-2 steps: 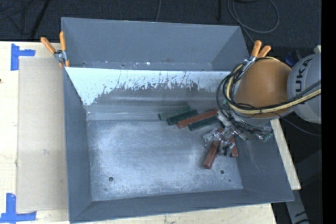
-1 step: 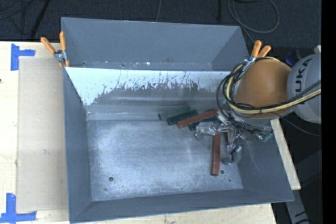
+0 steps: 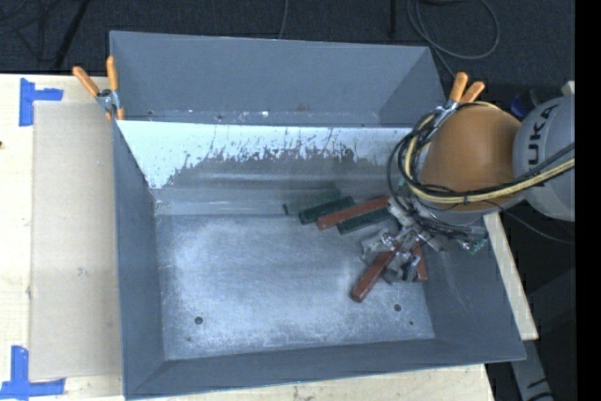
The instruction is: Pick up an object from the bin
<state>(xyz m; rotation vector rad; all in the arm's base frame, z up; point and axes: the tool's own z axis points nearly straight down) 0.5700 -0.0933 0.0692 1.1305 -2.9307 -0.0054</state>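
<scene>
In the right of the bin, the jaws sit low over loose bars.
A reddish-brown bar lies slanted on the floor, its upper end under the jaws, probably the target as it lies clear of the dark green bar behind; whether the jaws are open or clamped cannot be told.

On the grey arm link, at three o'clock of the bin, dark letters read "UK"; the rest of the word is hidden.
</scene>
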